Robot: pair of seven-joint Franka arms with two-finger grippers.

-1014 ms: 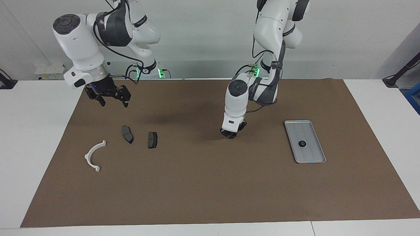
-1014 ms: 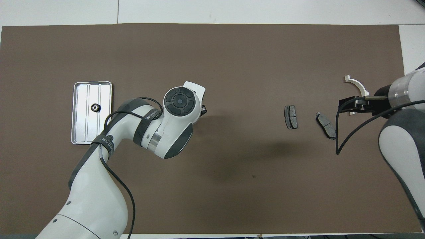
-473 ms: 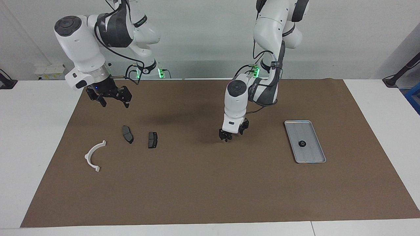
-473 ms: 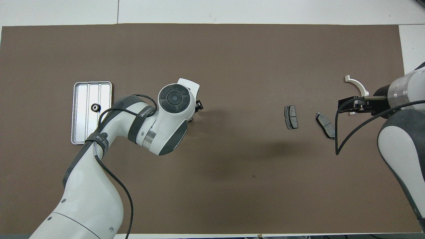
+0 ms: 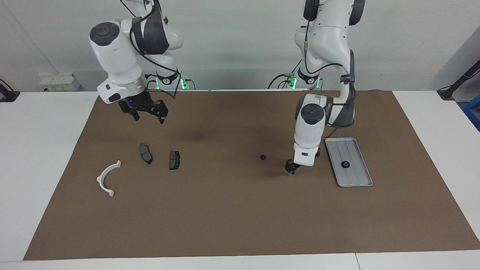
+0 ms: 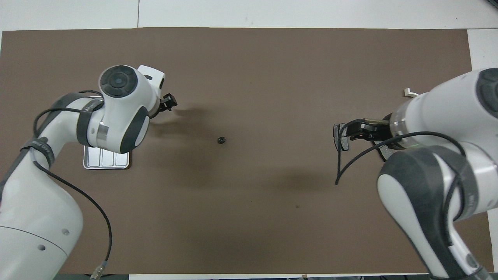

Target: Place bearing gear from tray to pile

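Observation:
A small black bearing gear (image 5: 263, 157) lies loose on the brown mat, between the tray and the pile; it also shows in the overhead view (image 6: 221, 140). A second gear (image 5: 345, 164) sits on the silver tray (image 5: 355, 179). My left gripper (image 5: 291, 167) is open and empty, low over the mat between the loose gear and the tray. In the overhead view the left arm hides most of the tray (image 6: 105, 161). The pile is a white arc (image 5: 108, 178) and two dark brake pads (image 5: 146, 153) (image 5: 174, 160). My right gripper (image 5: 148, 118) is open, raised over the mat near the pads.
The brown mat (image 5: 240, 217) covers most of the white table. In the overhead view the right gripper (image 6: 352, 131) covers one pad (image 6: 337, 138), and only the arc's tip (image 6: 407, 92) shows.
The left gripper has moved away toward the tray, leaving a gear on the mat where it was. The right gripper has moved toward the middle of the table, over the pads.

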